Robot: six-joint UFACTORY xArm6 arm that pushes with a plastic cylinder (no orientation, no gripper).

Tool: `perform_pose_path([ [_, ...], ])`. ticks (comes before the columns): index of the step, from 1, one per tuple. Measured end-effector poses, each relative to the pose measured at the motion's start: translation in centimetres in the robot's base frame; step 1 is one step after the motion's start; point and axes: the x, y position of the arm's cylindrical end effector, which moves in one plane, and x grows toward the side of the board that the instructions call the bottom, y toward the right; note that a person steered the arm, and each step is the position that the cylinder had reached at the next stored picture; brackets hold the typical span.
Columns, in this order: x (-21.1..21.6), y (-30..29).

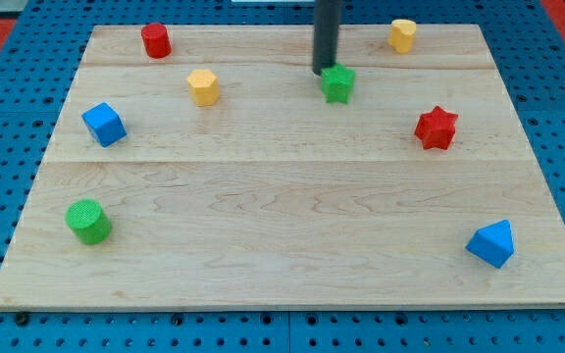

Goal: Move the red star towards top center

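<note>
My tip (pixel 324 70) sits at the top centre of the wooden desk (pixel 282 245), just left of and apparently touching the green star (pixel 338 83), though from this angle I cannot be sure of contact. I carry no jaws, only this bare rod, so I hold nothing and can only shove blocks along the surface. The red star (pixel 436 127) lies well apart from me, toward the view's right and lower down, resting flat with its points clear and no neighbour touching it. To send it up and leftward I judge I must get round to its lower-right side first, since pushing from here would drive it away from the goal. The green star already occupies much of the target area, so I would expect crowding there. The yellow block (pixel 402 34) stands above the red star at the view's top right.
</note>
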Motion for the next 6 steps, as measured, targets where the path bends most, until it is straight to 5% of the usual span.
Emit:
perform_pose_path([
  [2, 5.8, -1.2],
  [3, 11.4, 4.9],
  [6, 9.2, 14.0],
])
